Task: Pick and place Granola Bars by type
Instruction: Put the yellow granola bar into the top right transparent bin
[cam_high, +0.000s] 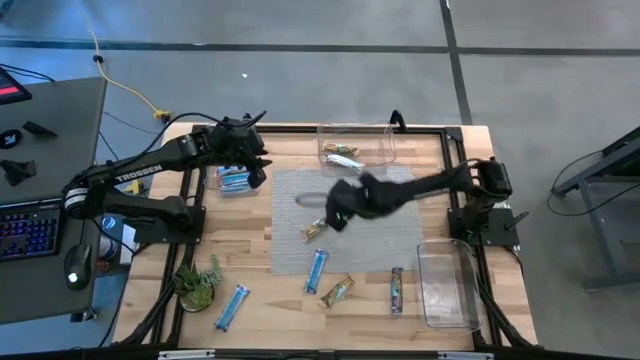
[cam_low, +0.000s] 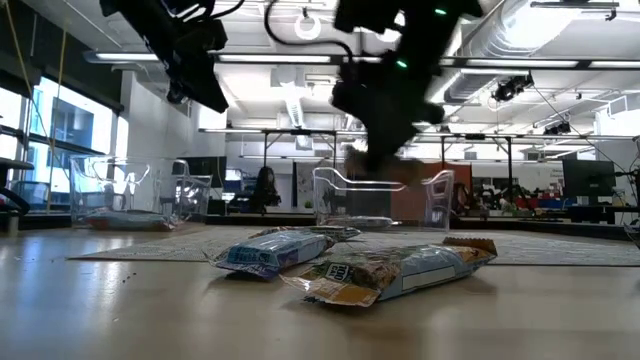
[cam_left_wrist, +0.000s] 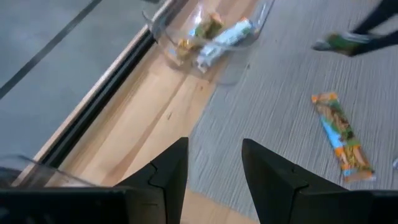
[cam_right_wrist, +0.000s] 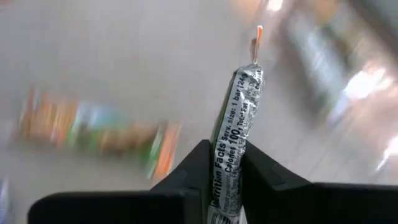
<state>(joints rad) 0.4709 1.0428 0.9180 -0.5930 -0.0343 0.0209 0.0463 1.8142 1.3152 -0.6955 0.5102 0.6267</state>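
My right gripper (cam_high: 335, 212) hangs over the grey mat (cam_high: 400, 240), shut on a silver-backed granola bar (cam_right_wrist: 235, 124); in the low view it is a dark blur (cam_low: 385, 105) well above the table. My left gripper (cam_left_wrist: 214, 177) is open and holds nothing, above the wood by the left bin (cam_high: 235, 180) that holds blue bars. Loose bars lie flat: tan-orange (cam_high: 315, 232), blue (cam_high: 317, 270), tan (cam_high: 338, 292), dark (cam_high: 397, 290), blue (cam_high: 230, 307). The far bin (cam_high: 355, 150) holds a golden-brown bar and a pale one. My right gripper pinches the silver-backed bar between its two fingers (cam_right_wrist: 193, 171), with the wrapper seen edge-on. The fingers are on one end portion (cam_right_wrist: 225, 177), and the rest sticks out past them to a crimped orange tip (cam_right_wrist: 257, 34). The bar is lifted clear of the mat.
A clear bin (cam_high: 445, 285) stands at the table's right near corner. A small green plant (cam_high: 197, 285) sits near the left near corner. Black frame rails run along the table edges. A desk with a keyboard stands left of the table.
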